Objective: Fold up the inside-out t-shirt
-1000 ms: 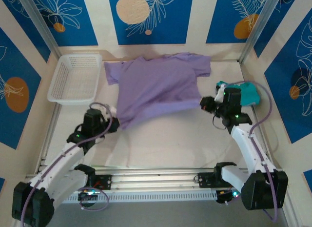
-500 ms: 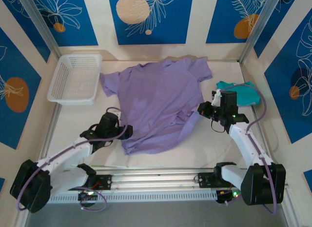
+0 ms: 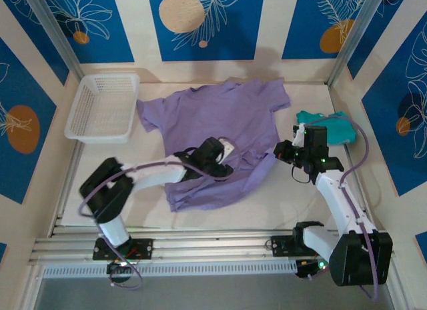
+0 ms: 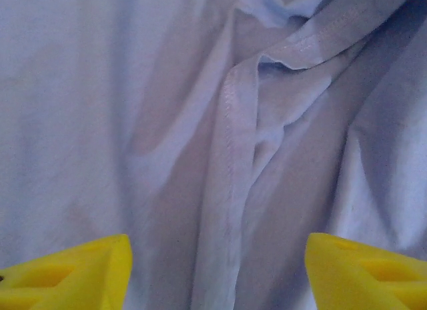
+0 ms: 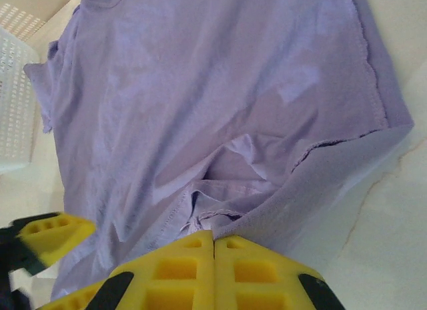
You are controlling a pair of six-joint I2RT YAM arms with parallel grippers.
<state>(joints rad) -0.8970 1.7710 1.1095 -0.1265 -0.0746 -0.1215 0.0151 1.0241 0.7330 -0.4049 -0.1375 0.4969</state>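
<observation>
- The inside-out t-shirt (image 3: 213, 117), lavender, lies spread on the table (image 3: 280, 197) from the centre out toward 12 o'clock. Its neck end is toward 12 o'clock and its hem toward 6 o'clock. The near part is rumpled and its stitched seams show.
- The left arm (image 3: 153, 173) rises from its base at 7 o'clock and bends sharply at the elbow. Its forearm reaches low across the table toward 3 o'clock, ending above the shirt's lower middle.
- The left tool (image 3: 223, 165) hangs over a creased fold of the shirt. In the left wrist view its yellow fingertips (image 4: 73, 273) stand wide apart at the bottom corners, with a raised seam ridge of fabric running between them. The jaws are open and grip nothing. Whether the tips touch the cloth I cannot tell.
- The right arm (image 3: 340, 197) leans from its base at 5 o'clock toward 12 o'clock. Its wrist turns toward 9 o'clock, so the tool faces the shirt's right edge.
- The right tool (image 3: 279, 150) sits at that edge, where the hem corner is drawn up to it. In the right wrist view its yellow pads (image 5: 180, 270) are pressed flat together, and the gathered hem meets their tips, so it appears pinched shut on the shirt.
- A white basket (image 3: 103, 107) stands at 10 o'clock, just beside the shirt's left sleeve.
- A teal garment (image 3: 333, 127) lies bunched at 2 o'clock, behind the right wrist and apart from the shirt.
</observation>
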